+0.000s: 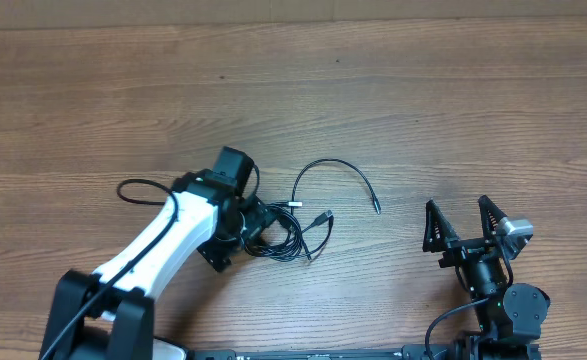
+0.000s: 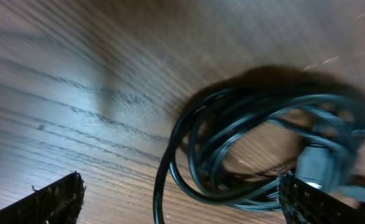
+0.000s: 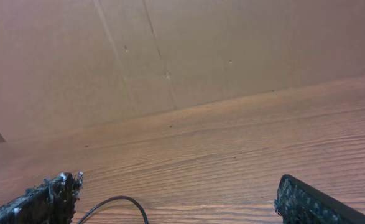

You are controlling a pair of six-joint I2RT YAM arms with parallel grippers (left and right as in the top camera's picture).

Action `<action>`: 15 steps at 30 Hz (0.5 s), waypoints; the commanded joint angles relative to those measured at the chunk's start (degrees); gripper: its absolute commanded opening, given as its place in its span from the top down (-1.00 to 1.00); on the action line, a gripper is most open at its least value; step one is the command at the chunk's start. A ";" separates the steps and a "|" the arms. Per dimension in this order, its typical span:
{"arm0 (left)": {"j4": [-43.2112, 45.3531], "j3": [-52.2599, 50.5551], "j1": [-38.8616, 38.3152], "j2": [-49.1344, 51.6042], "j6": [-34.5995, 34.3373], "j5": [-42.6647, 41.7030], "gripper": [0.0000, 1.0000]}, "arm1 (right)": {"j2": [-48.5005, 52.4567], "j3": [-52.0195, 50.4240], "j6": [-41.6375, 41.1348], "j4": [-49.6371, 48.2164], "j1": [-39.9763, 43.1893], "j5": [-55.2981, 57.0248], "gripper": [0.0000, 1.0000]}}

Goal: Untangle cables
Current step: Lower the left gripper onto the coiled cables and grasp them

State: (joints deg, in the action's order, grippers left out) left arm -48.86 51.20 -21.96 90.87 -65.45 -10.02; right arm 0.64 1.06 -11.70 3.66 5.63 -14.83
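The cables lie on the wooden table (image 1: 393, 90). Most of them form a coiled tangle (image 1: 285, 238) at centre. One strand arcs (image 1: 333, 162) up and right to a plug tip (image 1: 376, 208). My left gripper (image 1: 261, 226) is at the tangle's left side and open. In the left wrist view the coil (image 2: 232, 143) fills the right half, and its strands run between my wide-apart fingers (image 2: 55, 199) without being pinched. A grey plug (image 2: 322, 165) sits by the right finger. My right gripper (image 1: 461, 218) stands open and empty, right of the cables. A cable loop (image 3: 117, 201) shows near its left finger (image 3: 48, 200).
A thicker black wire (image 1: 138, 188) loops out beside the white left arm (image 1: 163, 240). A cardboard wall (image 3: 170, 50) rises behind the table's far edge.
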 commanded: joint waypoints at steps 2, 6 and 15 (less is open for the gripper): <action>1.42 -1.22 -2.64 3.87 -1.64 -1.99 -1.00 | 0.07 -0.63 1.14 -0.33 0.13 -0.24 -1.00; 3.63 -1.22 -5.16 7.45 -1.64 -1.16 -0.92 | 0.07 -0.63 1.14 -0.33 0.13 -0.24 -1.00; 6.75 -1.22 -6.40 12.41 -0.09 4.87 0.59 | 0.07 -0.61 1.14 -0.33 0.13 -0.24 -1.00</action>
State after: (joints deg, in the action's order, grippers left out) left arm -44.75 51.88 -28.16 98.70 -67.68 -9.96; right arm 0.64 1.06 -11.73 3.66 5.63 -14.81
